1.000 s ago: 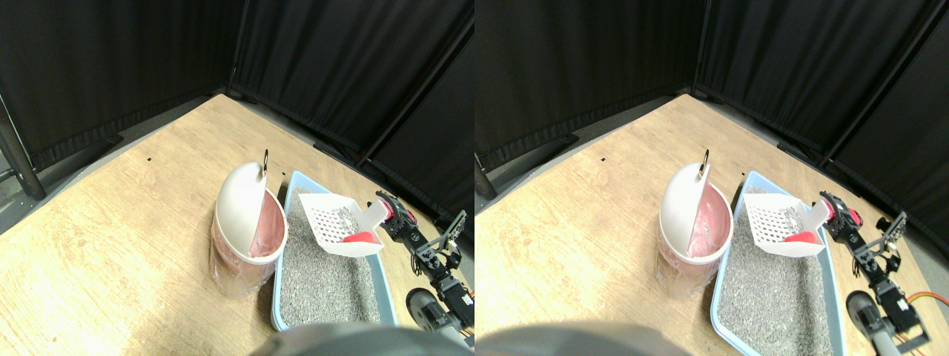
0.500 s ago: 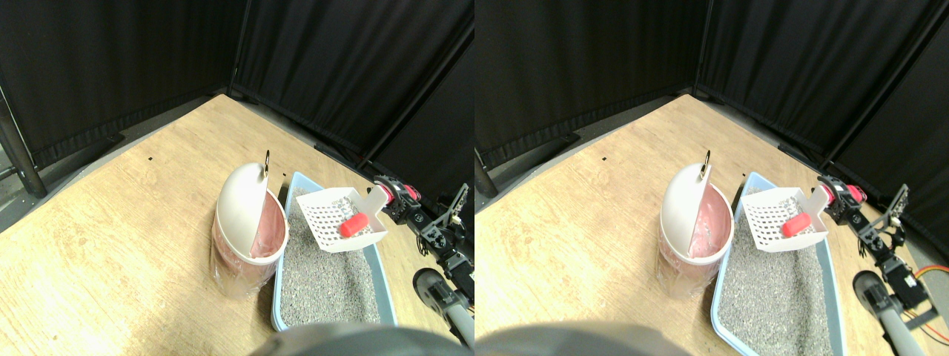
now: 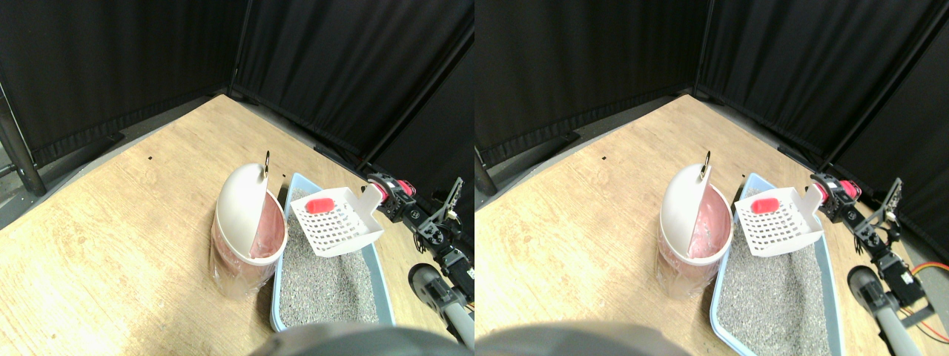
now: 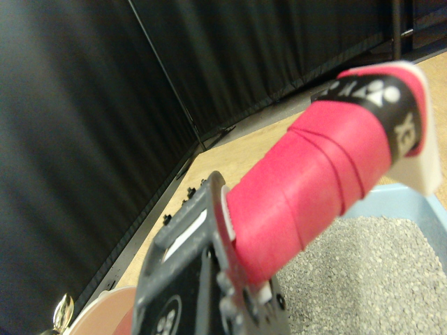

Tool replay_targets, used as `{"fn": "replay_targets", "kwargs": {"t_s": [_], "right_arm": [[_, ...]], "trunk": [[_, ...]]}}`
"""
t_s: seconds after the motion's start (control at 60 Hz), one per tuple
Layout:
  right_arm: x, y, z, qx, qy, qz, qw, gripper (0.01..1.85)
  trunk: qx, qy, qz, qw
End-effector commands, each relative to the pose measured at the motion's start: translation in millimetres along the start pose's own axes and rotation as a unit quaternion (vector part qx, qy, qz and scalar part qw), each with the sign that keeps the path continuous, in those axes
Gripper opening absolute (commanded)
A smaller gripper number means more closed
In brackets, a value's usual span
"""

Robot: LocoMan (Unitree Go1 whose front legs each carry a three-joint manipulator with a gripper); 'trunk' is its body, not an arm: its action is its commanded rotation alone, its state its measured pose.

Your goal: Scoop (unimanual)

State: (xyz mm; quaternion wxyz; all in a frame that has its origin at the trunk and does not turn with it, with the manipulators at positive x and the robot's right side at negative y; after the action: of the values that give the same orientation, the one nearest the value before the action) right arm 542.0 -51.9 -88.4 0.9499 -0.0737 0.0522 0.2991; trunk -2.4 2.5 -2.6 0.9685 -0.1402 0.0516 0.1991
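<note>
**Scoop poised just right of the bin mouth**

The swing-lid bin [image 3: 248, 233] stands on the wooden floor [image 3: 111, 222], touching the left wall of the blue litter tray [image 3: 385, 293]. Just right of the bin's open pink mouth, the white slotted scoop [image 3: 335, 222] hangs above the tray's far end, with 1 red piece [image 3: 320, 202] lying at its far-left lip, nearest the bin. The scoop's long axis runs right along its red-wrapped handle [image 4: 314, 188] to the right hand [image 3: 391, 200], which grips that handle. Tipping left should drop the piece in.
</note>
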Motion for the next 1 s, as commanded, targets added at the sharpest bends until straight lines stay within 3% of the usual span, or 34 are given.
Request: {"fn": "replay_targets", "kwargs": {"t_s": [0.017, 0.317, 0.367, 0.4, 0.45, 0.517, 0.667, 0.717, 0.85, 0.883, 1.0], "right_arm": [[2.3, 9, 8, -0.01, -0.021, 0.019, 1.0, 0.05], [8.9, 22, 10, -0.032, -0.01, 0.028, 0.999, 0.05], [9.1, 25, 11, -0.043, -0.003, 0.025, 0.999, 0.29], [9.1, 26, 12, -0.045, -0.002, 0.025, 0.999, 0.29], [8.9, 29, 14, -0.057, 0.004, 0.02, 0.998, 0.14], [10.0, 30, 16, -0.068, 0.003, 0.021, 0.997, 0.33], [11.1, 32, 23, -0.095, 0.017, -0.011, 0.995, 0.17], [11.2, 33, 25, -0.104, 0.013, -0.012, 0.994, 0.26], [12.4, 33, 28, -0.107, 0.01, -0.012, 0.994, 0.2], [13.1, 32, 29, -0.105, 0.003, -0.011, 0.994, 0.3], [13.3, 31, 32, -0.114, -0.006, -0.015, 0.993, 0.32]], "trunk": [[-0.001, -0.0008, 0.018, 0.9998], [-0.004, -0.0016, 0.024, 0.9997], [-0.004, -0.001, 0.024, 0.9997], [-0.004, -0.001, 0.024, 0.9997], [-0.004, -0.0013, 0.024, 0.9997], [-0.005, -0.0031, 0.024, 0.9997], [-0.005, -0.0041, 0.024, 0.9997], [-0.005, -0.0041, 0.024, 0.9997], [-0.005, -0.0053, 0.024, 0.9997], [-0.006, -0.006, 0.023, 0.9997], [-0.007, -0.007, 0.023, 0.9997]]}}
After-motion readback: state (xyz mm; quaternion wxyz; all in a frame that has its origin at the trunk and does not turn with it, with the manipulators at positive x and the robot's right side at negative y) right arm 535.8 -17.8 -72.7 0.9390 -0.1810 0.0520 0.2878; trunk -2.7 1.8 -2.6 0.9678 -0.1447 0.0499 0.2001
